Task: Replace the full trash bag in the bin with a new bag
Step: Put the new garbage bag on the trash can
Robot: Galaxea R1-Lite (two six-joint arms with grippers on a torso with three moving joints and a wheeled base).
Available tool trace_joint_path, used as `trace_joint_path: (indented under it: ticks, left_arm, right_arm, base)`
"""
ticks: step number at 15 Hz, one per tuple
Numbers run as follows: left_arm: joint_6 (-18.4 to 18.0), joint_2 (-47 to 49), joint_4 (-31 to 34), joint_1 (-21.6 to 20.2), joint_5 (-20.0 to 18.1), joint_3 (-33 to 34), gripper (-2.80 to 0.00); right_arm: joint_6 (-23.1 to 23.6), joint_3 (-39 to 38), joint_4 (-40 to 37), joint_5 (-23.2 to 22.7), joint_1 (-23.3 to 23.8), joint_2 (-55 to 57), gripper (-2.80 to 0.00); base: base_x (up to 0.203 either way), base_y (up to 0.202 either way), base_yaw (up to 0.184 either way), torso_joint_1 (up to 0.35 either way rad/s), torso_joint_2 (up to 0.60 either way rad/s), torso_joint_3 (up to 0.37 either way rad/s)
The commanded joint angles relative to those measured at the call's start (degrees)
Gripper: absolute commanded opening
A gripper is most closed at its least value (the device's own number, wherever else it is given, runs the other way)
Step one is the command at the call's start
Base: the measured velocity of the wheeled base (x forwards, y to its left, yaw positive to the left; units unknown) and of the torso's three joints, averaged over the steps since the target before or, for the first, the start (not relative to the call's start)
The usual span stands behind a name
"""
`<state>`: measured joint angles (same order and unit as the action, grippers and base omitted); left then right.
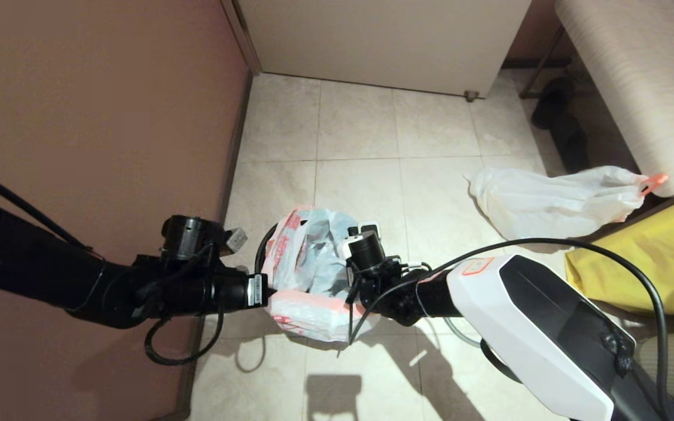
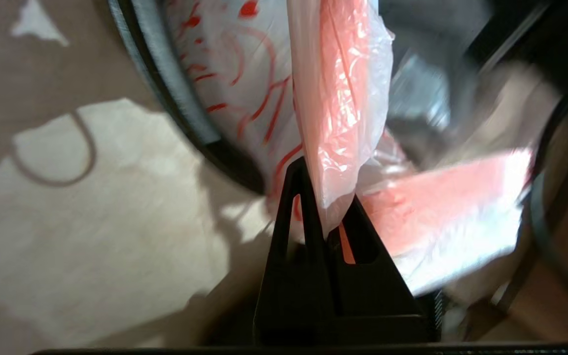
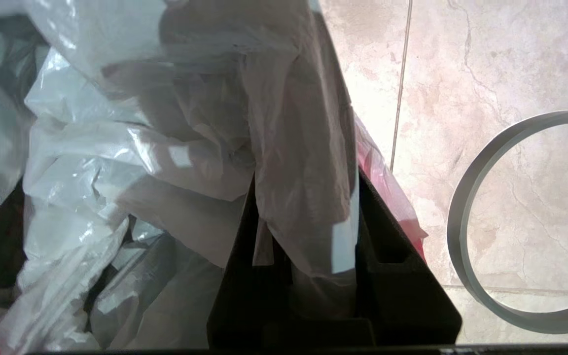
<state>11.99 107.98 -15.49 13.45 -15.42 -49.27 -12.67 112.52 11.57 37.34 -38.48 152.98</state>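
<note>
A small black bin stood on a pale tiled floor, close to a brown wall on the robot's left. Draped into and over the bin was the new bag, thin white plastic with orange-red print, its edges spilling over the near side of the bin.

The left gripper was at the bin's left edge. Its two black fingers were pinched narrowly on a fold of the new bag's orange-tinted edge, seen clearly from the left wrist camera. Part of the bin's dark rim curved just behind the pinched plastic.

The right gripper was at the bin's right edge, opposite the left one. Its fingers were nearly together, clamped on a gathered strip of the new bag's film, with crumpled plastic lining the bin beside it.

A thin grey hoop lay flat on the tiles beside the bin, on the right gripper's side, apart from the bin.

The full trash bag, bulging and almost plain white with a small orange tab at its gathered end, lay on the floor well to the right of the bin and farther from the robot. Just beyond it, farther right of the bin, sat a big yellow bag. A pale door stood at the far side of the floor, well behind the bin.
</note>
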Motion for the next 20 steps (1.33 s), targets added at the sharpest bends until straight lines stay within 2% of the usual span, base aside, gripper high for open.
trace_joint_path:
  ticks: [1,3,5,7,8,11,13,14,16,18,19,20]
  left_arm:
    - [-3.3,-1.3,5.5,-1.7,-0.1,-1.6,-2.8]
    - [-4.4,2.0,6.5,-4.3,0.9,-3.1,-2.8]
    - [-5.4,5.4,5.8,-6.3,4.3,-4.1,-2.8]
    - [-10.2,9.4,4.9,-7.1,7.2,-3.8,-2.8]
    - [-11.1,11.2,4.0,-7.0,8.4,-3.3,-2.8]
    - [-12.9,11.7,1.7,-5.3,8.6,-0.2,-2.8]
    - [-18.4,12.0,1.6,-4.4,7.6,2.5,-2.8]
    - [-19.4,13.8,1.5,-4.3,7.5,2.5,-2.8]
    - [-20.1,15.6,1.2,-4.0,7.9,2.6,-2.8]
    - [-20.1,18.8,0.8,-3.7,10.5,1.9,-2.8]
    - [-19.5,20.6,0.1,-3.7,12.3,0.7,-2.8]
    - [-16.7,21.7,-1.4,-3.7,13.6,-1.0,-2.8]
  right_arm:
    - [-0.2,0.1,0.2,0.5,0.6,0.0,-2.8]
    - [-0.2,0.1,0.2,0.5,0.8,-0.2,-2.8]
    - [-0.2,0.1,0.2,0.5,1.0,-0.3,-2.8]
    - [-0.2,0.1,0.2,0.5,1.0,-0.7,-2.8]
    - [-0.2,0.1,0.2,0.4,1.1,-0.9,-2.8]
    - [-0.2,0.2,0.3,0.5,1.4,-0.9,-2.8]
    - [-0.4,0.2,0.3,0.5,1.6,-1.5,-2.8]
    - [-0.6,0.2,0.3,0.4,1.5,-1.8,-2.8]
    - [-0.6,0.2,0.3,0.4,1.5,-1.8,-2.8]
    - [-0.6,0.2,0.3,0.5,1.5,-2.1,-2.8]
    - [-0.6,0.2,0.3,0.5,1.4,-2.3,-2.8]
    - [-0.6,0.2,0.3,0.5,1.3,-2.4,-2.8]
  base:
    - [0.0,0.0,0.0,0.0,0.0,0.0]
    - [0.0,0.0,0.0,0.0,0.0,0.0]
    - [0.0,0.0,0.0,0.0,0.0,0.0]
    - [0.0,0.0,0.0,0.0,0.0,0.0]
    - [0.0,0.0,0.0,0.0,0.0,0.0]
    - [0.0,0.0,0.0,0.0,0.0,0.0]
    - [0.0,0.0,0.0,0.0,0.0,0.0]
    - [0.0,0.0,0.0,0.0,0.0,0.0]
    - [0.0,0.0,0.0,0.0,0.0,0.0]
    - [0.0,0.0,0.0,0.0,0.0,0.0]
    - [0.0,0.0,0.0,0.0,0.0,0.0]
    - [0.0,0.0,0.0,0.0,0.0,0.0]
